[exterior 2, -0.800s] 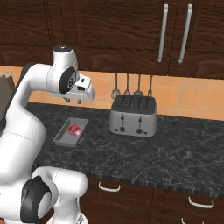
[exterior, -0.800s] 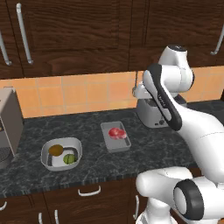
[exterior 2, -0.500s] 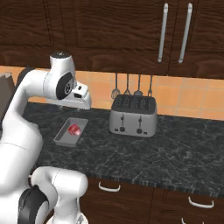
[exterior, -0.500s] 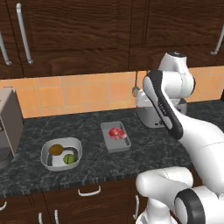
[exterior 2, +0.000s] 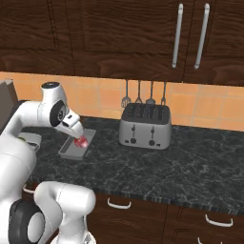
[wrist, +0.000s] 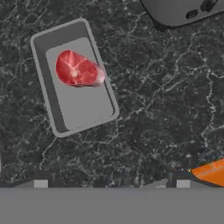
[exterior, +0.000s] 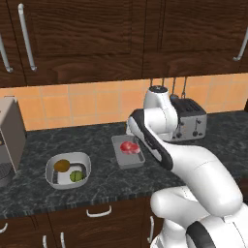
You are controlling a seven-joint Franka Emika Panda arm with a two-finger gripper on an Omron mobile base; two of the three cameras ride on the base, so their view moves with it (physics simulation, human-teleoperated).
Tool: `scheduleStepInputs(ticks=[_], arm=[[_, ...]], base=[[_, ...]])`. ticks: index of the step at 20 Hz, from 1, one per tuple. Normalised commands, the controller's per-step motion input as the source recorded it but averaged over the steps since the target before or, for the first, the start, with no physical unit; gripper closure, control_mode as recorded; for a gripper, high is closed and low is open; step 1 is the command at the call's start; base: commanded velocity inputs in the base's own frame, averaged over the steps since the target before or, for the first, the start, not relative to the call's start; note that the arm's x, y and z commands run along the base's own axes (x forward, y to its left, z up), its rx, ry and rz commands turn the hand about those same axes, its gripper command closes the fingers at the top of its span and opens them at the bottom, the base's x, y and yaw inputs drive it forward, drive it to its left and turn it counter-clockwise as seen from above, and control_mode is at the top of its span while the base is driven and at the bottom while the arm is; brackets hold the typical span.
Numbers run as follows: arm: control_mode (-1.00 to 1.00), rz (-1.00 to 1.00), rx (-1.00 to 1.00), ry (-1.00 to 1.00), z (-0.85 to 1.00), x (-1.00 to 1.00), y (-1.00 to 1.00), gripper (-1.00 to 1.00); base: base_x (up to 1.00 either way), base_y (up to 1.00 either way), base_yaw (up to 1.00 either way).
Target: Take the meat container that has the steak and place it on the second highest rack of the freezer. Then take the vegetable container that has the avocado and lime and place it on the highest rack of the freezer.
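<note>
Dark speckled table (exterior: 106,179) along an orange tile wall, dark wood cabinets above. Meat container (exterior: 127,151), shallow grey tray, flat on the table about midway between front and back edge, long side running front to back; also seen at (wrist: 74,76) and partly behind the arm at (exterior 2: 75,147). Steak (exterior: 129,147) inside it, lying toward the tray's far end, much smaller than the tray; red-pink at (wrist: 78,71), touching one long wall of the tray in the hand view. White rounded bowl (exterior: 68,169) left of the tray, near the table's front edge, well apart from it. Avocado (exterior: 61,165) and lime (exterior: 75,176) both in the bowl, side by side, avocado toward the back left, lime toward the front right. Silver toaster (exterior 2: 144,126) at the back edge of the table, right of the tray, with utensils (exterior 2: 145,95) hanging on the wall above it. Grey appliance (exterior: 10,138) at the table's left end. Arm bent forward over the tray, wrist just above and right of it in the left base view. Pincer (wrist: 112,181) above the table, jaws wide apart, nothing between them, fingertips (wrist: 41,180) clear of the tray; tray off toward the upper left of the hand view, not between the tips.
</note>
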Motion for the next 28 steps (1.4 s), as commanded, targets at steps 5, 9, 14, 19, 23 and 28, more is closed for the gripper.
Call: scheduleStepInputs(ticks=[5, 9, 14, 19, 23, 28], arm=[[-1.0, -0.28, 0.07, 0.04, -1.0, 0.27, 0.02, -1.0], [-1.0, -0.23, 0.18, 0.03, -0.87, 0.32, 0.0, -1.0], [-1.0, -0.24, 0.02, 0.0, -0.64, 0.27, 0.28, -1.0], [-1.0, -0.18, 0.0, 0.0, -0.09, 0.23, 0.31, -1.0], [-1.0, -0.03, 0.0, 0.03, -0.01, 0.33, -0.08, -1.0], [-1.0, 0.0, 0.0, 0.05, -0.22, 0.22, -0.09, -1.0]], base=[[0.0, 0.0, 0.0], [0.0, 0.0, 0.0], [0.0, 0.0, 0.0], [0.0, 0.0, 0.0], [0.0, 0.0, 0.0], [0.0, 0.0, 0.0]])
